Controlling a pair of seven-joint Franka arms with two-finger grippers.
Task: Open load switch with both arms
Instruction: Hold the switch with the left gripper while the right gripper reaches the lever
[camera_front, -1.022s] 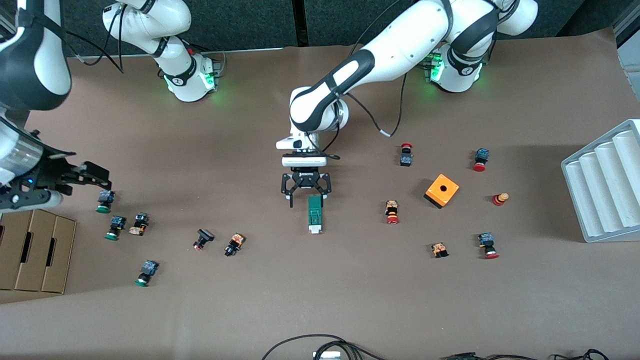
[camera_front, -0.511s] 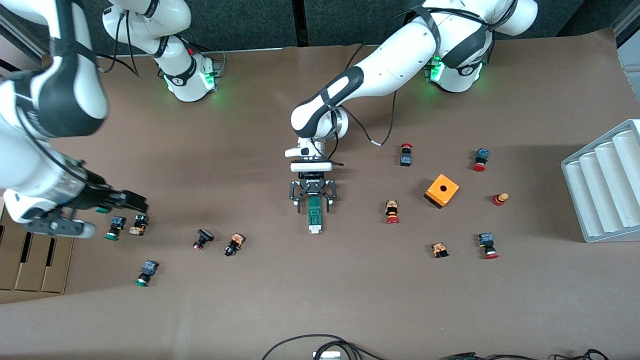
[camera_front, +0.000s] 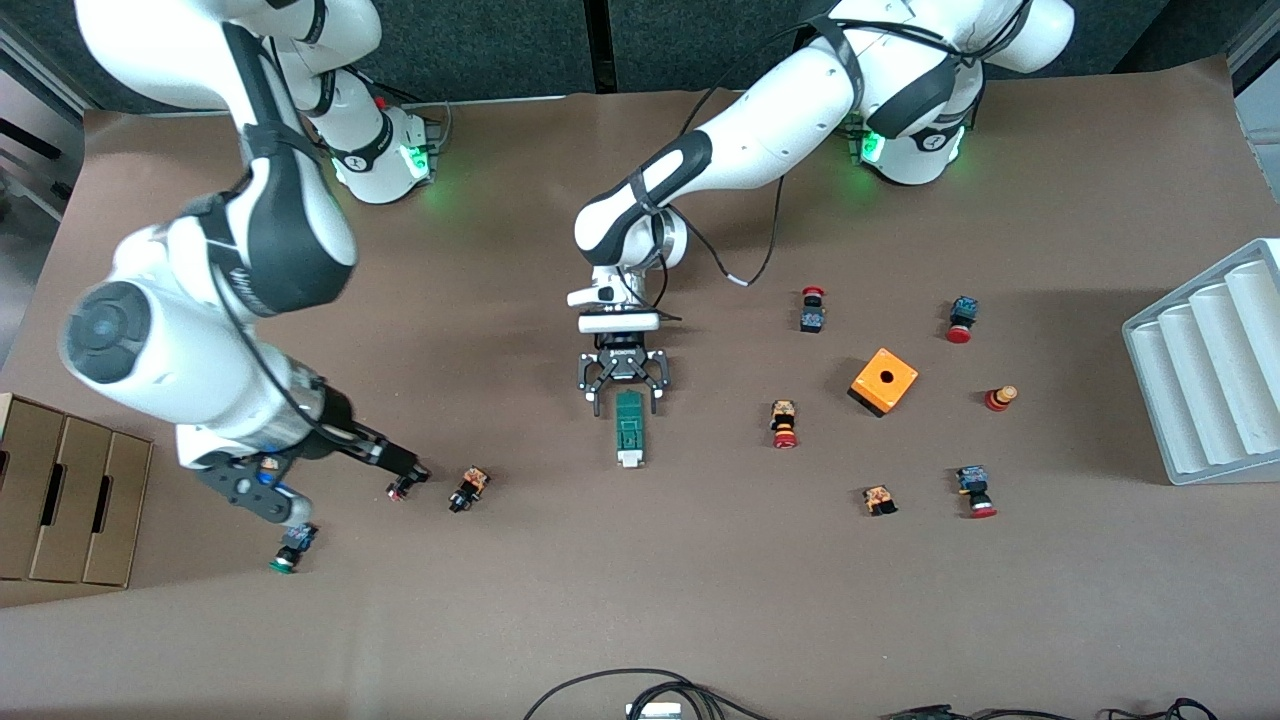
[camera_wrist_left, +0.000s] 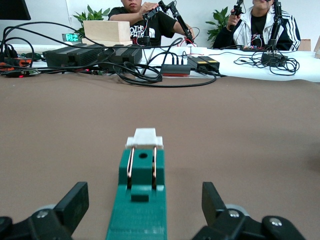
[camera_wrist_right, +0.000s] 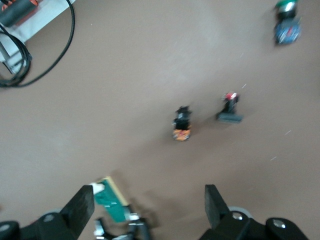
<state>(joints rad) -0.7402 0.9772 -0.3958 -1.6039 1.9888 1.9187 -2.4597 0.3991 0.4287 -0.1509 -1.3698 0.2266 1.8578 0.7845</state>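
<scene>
The left gripper (camera_front: 621, 399) bracketed the narrow dark-green load switch (camera_front: 629, 428) with wide fingers, the right gripper (camera_wrist_right: 145, 210) equally wide above scattered buttons; an off-centre closing might skew it.

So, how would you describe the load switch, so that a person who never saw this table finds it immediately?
Find the left gripper, hanging open near the table's middle. Directly under its fingers lies the load switch, pointing toward the front camera. It is a long, narrow dark-green block with a white end piece, unlike the short round-capped push buttons scattered around it.
</scene>
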